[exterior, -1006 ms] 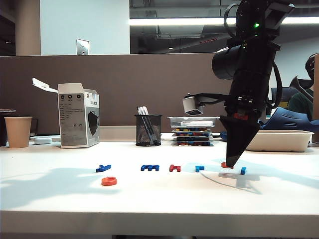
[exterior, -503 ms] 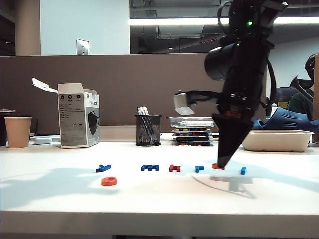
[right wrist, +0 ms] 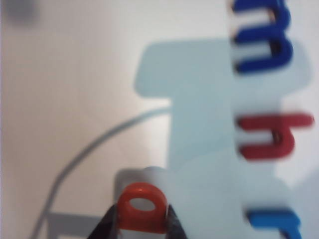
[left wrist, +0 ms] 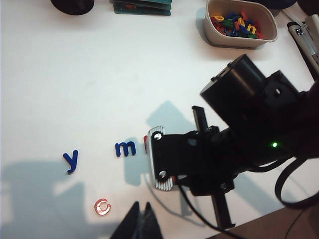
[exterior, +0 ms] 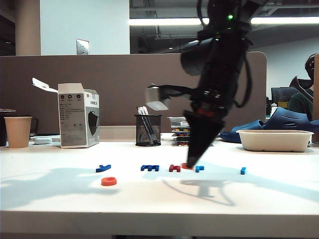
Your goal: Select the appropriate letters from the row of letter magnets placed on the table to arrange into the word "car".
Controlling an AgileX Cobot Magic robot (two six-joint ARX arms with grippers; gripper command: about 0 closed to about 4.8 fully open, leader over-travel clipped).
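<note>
Right gripper [right wrist: 143, 226] is clamped on the orange-red "a" [right wrist: 143, 207], jaws pinching it from both sides and carrying it low over the table [exterior: 50, 199]. From the room, its tip [exterior: 188, 164] hangs just above the row of letter magnets, between the red "h" [exterior: 174, 168] and the light blue "r" [exterior: 199, 168]. The dark blue "m" [exterior: 149, 168] sits one letter beyond the "h"; the dark blue "y" [exterior: 103, 168] is further out that way. The orange "c" [exterior: 108, 181] lies well clear of the tip, out of the row and nearer the front edge, below the "y". The light blue bar [exterior: 242, 170] is well apart on the other side of the tip.

Left gripper [left wrist: 141, 224] is up over the table near the "c", fingers pressed together, holding nothing.

For this step, my read: the "a" needs to land just beside the "m", on the side toward the "y", same baseline. Keep it clear of the "h" and "m" on the way so nothing gets knocked. Lower until it's flat on the table before letting go; it's tiny and will likely skid if dropped.

Right arm pose: forearm steep, leaning from upper right to the tip, fingers pointing down and slightly left. Wrist camera [exterior: 157, 99] juts out on the side.
</note>
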